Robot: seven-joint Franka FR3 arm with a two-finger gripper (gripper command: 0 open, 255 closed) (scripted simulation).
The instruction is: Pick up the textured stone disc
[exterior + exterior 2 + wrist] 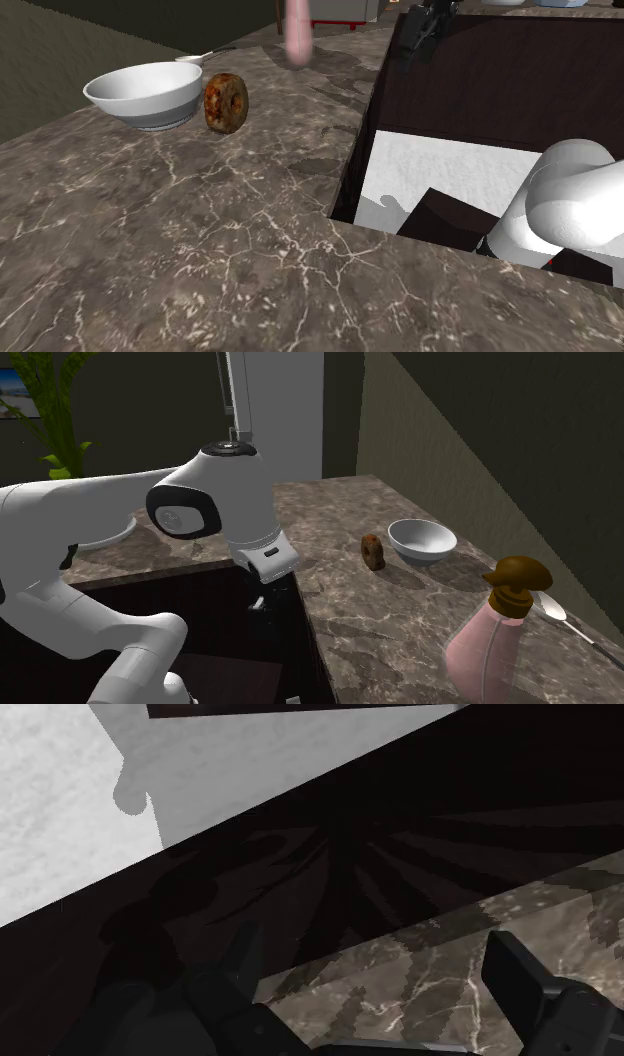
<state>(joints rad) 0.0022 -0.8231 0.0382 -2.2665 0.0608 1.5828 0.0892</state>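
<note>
Closest in, a white arm [220,482] bent down over a dark sink [500,90]. Black gripper [375,939] spread apart, clasping nothing, hanging at the sink's edge with the marbled rim just under it.

Across the brown marbled countertop [200,250], well apart from the gripper: the textured stone disc [226,102], rusty brown and mottled, ring-shaped with a hole through the middle. Standing upright on its rim, flat face turned toward the shoulder camera, the axis through the hole level with the counter. Narrower, seen more from the side, in the second exterior view. Just beside it, on the shoulder view's left, a white bowl [145,95]; touching or not, impossible to tell.

Beyond the bowl, a metal spoon [205,56] lying flat. Farther along the counter, a pink soap dispenser [495,642] with a brown pump, its top cut off by the shoulder view's upper edge. Past the counter, dark olive walls [480,432], a pale column [285,412], and green plant leaves [60,412] in the second exterior view's upper left.

Inside the sink, a white patch [450,170] crossed by shadow, hard to identify.
</note>
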